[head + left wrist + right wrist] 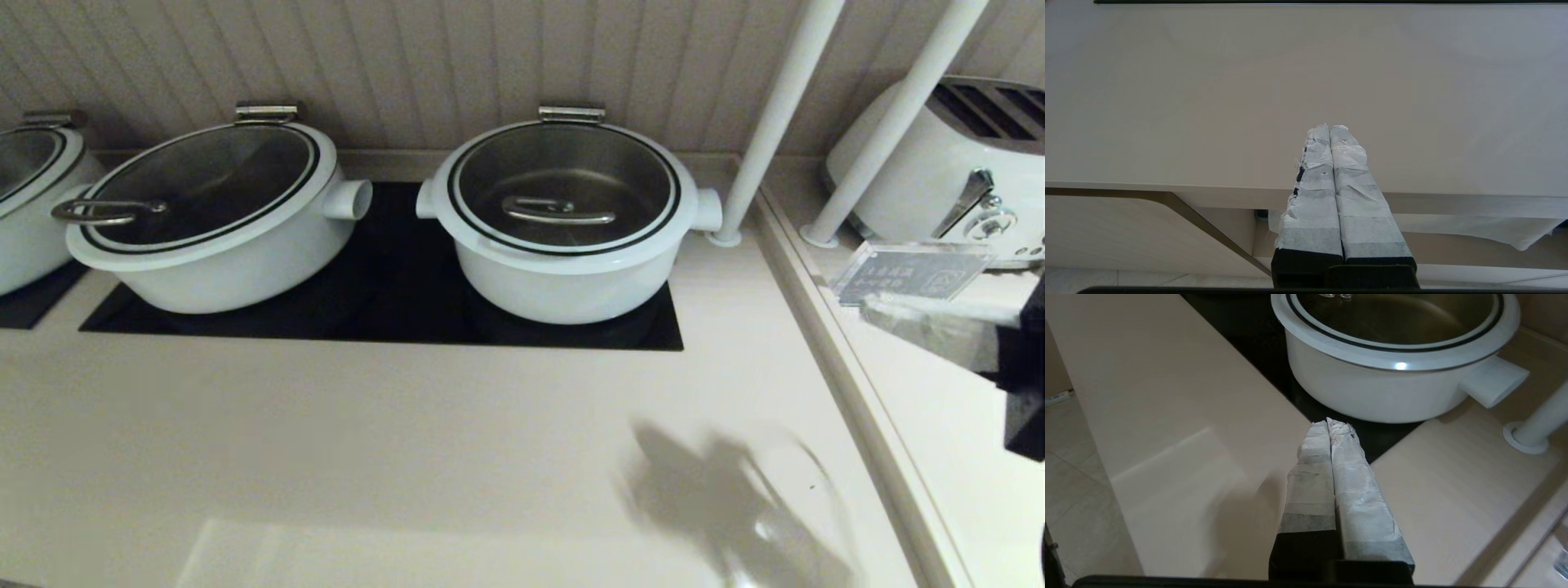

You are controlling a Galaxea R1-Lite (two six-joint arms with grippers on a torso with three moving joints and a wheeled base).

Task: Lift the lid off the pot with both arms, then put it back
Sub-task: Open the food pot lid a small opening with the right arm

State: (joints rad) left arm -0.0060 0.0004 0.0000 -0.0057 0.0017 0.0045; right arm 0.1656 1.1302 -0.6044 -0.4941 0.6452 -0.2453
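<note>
like pot (212, 220) left of the pot (563, 269), white pole (775, 114) right; lid (565, 186) seated. left gripper (1329, 127) and right gripper (1327, 422) closed, empty, short of pot.

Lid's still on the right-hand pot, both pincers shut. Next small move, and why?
Probably open both pincers and bring them in toward the lid. It sits closed on the pot, its bar handle free. The right pincer is shut above the counter, short of the pot; the left pincer is shut over bare counter, no pot in its view.
</note>
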